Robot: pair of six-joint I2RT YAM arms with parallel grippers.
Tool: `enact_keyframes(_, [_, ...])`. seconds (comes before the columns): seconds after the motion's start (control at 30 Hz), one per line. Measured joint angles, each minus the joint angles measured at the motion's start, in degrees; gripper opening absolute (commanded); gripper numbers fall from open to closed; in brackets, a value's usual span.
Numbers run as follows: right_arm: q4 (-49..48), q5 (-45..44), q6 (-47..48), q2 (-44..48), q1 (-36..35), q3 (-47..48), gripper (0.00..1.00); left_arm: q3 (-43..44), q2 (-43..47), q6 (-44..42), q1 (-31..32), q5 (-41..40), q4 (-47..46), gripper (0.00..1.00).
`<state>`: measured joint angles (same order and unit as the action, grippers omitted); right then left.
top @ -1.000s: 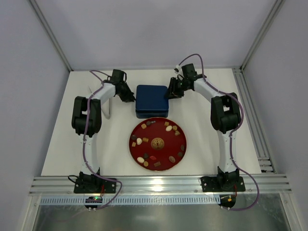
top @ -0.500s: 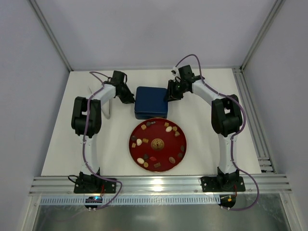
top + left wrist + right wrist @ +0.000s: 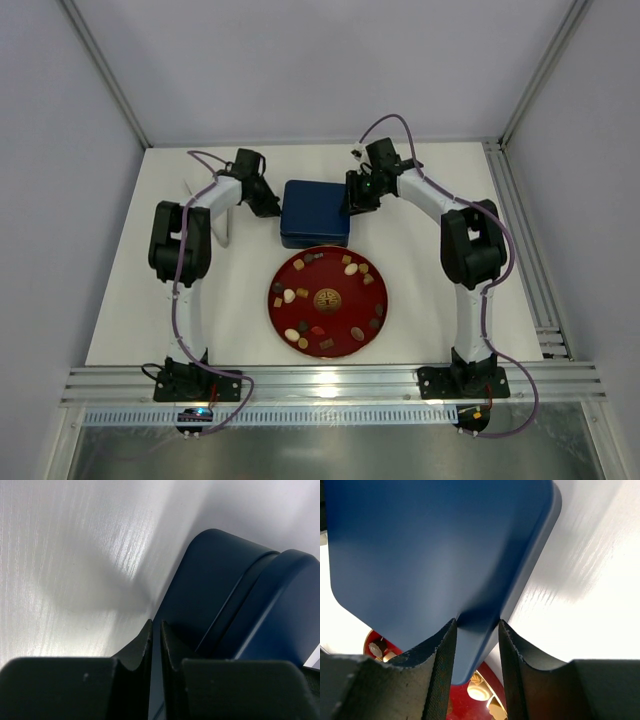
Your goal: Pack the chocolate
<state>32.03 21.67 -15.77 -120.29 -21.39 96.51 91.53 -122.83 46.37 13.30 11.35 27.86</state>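
At the blue box (image 3: 316, 210), right hand (image 3: 477, 626) straddles its edge, left hand (image 3: 155, 630) clenched

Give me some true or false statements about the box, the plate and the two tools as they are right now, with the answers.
1. The blue box has its lid on. True.
2. The chocolates are packed inside the box. False: they lie on the red plate.
3. The right tool straddles an edge of the box. True.
4. The left tool is wide open. False: it is shut, right beside the box.
5. The plate has a gold emblem at its centre. True.
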Motion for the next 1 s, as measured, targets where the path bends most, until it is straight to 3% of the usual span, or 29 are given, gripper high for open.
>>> enact_keyframes(0.6, [1.0, -4.4, 3.1, 4.1, -2.9, -3.2, 0.42, -2.1, 2.1, 1.1, 0.2, -0.2, -0.1, 0.04])
enact_keyframes(0.8, [1.0, -5.0, 3.2, 4.5, -3.0, -5.0, 0.42, -2.6, 2.8, 1.1, 0.1, -0.2, -0.2, 0.06])
enact_keyframes(1.0, [0.9, -5.9, 3.2, 6.9, -3.0, -7.9, 0.45, -3.3, 3.5, 0.9, 0.0, 0.2, -0.2, 0.15])
